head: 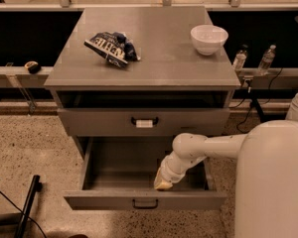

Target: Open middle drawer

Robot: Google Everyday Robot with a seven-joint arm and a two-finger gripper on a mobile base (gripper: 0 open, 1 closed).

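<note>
The middle drawer [109, 200] is a wide grey metal drawer with a small black loop handle [145, 203]. It stands pulled far out of the cabinet, and its inside looks bare. My gripper [163, 183] hangs at the end of the white arm [203, 148]. It is inside the open drawer, just behind the front panel and a little right of the handle. Above is the taller drawer [99, 122] with a white tag on its handle [144, 122]. The third drawer is hidden below the open one.
On the cabinet top [159, 58] lie a dark snack bag [111, 47] and a white bowl [209, 37]. Two small bottles [240, 59] stand on a ledge at the right. A black pole [28, 207] leans at the lower left. My white body [273, 182] fills the lower right.
</note>
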